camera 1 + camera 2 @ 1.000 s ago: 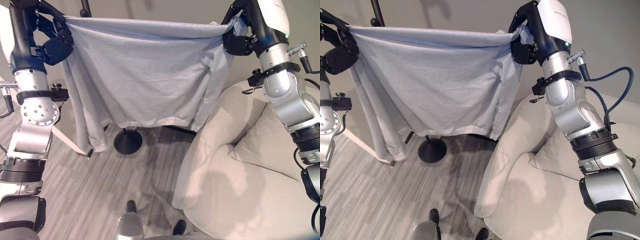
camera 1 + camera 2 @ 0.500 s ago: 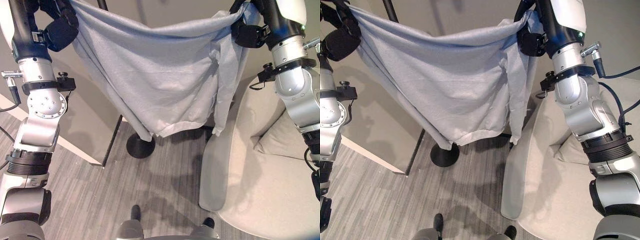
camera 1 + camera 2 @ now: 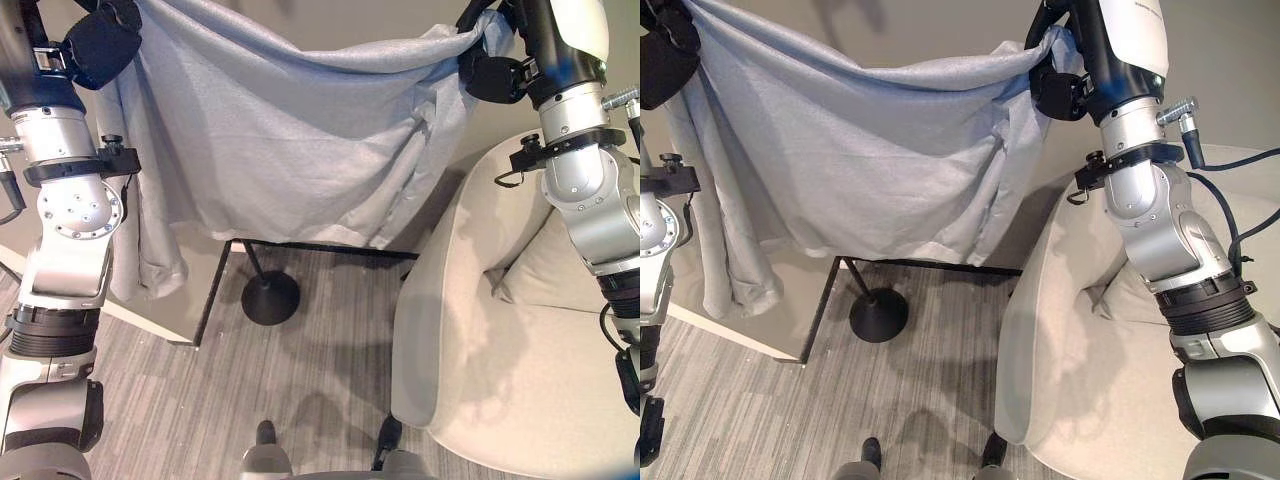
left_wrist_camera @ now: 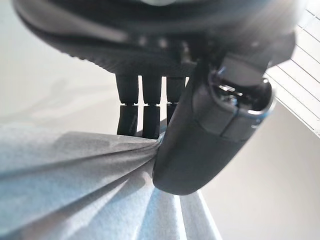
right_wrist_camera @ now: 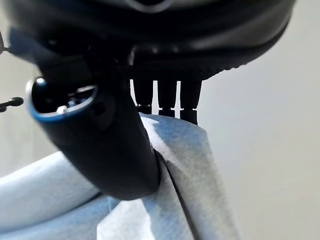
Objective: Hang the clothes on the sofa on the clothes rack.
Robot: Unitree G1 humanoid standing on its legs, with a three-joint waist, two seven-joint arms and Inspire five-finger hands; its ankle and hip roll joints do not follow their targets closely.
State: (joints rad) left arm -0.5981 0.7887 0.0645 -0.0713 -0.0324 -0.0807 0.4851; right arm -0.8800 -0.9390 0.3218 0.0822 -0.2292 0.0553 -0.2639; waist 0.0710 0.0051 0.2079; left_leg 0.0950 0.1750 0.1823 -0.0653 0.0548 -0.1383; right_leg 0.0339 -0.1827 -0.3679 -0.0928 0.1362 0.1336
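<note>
Each robot hand, left (image 3: 100,45) and right (image 3: 492,75), pinches a top corner of the pale-blue cloth garment (image 3: 300,140), spreading it wide, presumably for draping over the black metal clothes rack (image 3: 270,297).

Grey striped floor (image 3: 320,360), beige wall (image 3: 1230,70), perhaps carpeted

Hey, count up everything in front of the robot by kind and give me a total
Light grey-blue cloth garment, pinched by left hand and right hand: 1
Black metal rack with round base: 1
Cream upholstered sofa: 1
Cream cushion: 1
Total: 4
</note>
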